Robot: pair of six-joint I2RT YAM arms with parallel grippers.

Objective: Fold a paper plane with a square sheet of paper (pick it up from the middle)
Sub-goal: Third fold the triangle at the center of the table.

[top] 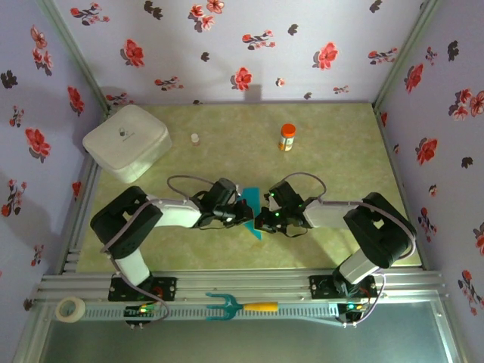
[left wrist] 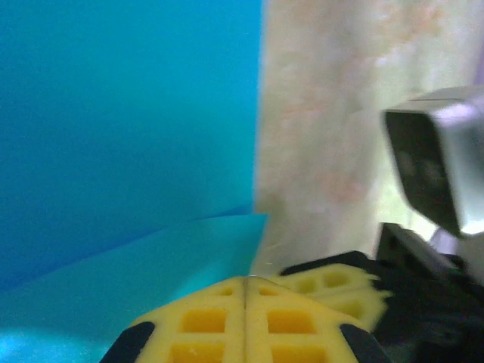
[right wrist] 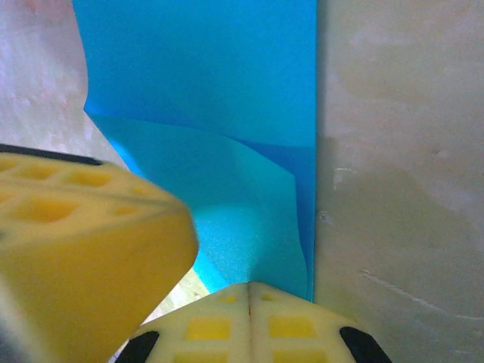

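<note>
Top external shows you the square sheet of paper (top: 252, 197), partly folded, lying at the middle of the table (top: 340, 162) where both arms meet. In the left wrist view, your left gripper (left wrist: 246, 295) is closed, its pads pressed together on a paler raised flap of the sheet. In the right wrist view, your right gripper (right wrist: 249, 299) is likewise clamped on a curled fold at the sheet's near edge, with the left claw's yellow finger (right wrist: 83, 249) just beside it.
</note>
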